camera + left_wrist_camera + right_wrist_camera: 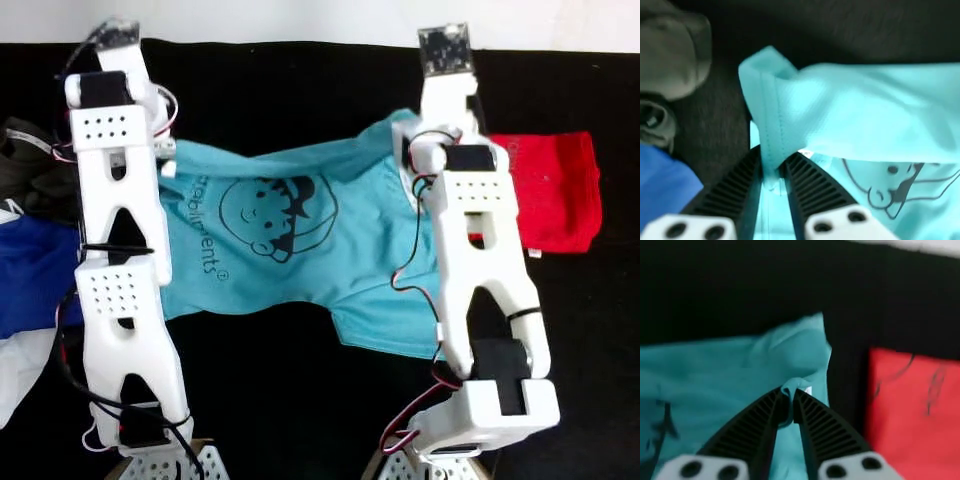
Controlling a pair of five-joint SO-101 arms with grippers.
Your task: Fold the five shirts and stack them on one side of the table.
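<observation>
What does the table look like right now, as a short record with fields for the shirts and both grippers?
In work: teal shirt, spread on the black table
Left gripper: shut on one teal edge
Right gripper: shut on the other end
Beside right arm: red shirt
Beside left arm: blue shirt, grey shirt

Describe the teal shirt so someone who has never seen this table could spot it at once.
Between the two white robot arms on the black tabletop lies a turquoise short-sleeved shirt, spread wide, with the left gripper and right gripper each pinching an edge. Unlike the folded red shirt and the blue fabric at the sides, it bears a cartoon face outline.
</observation>
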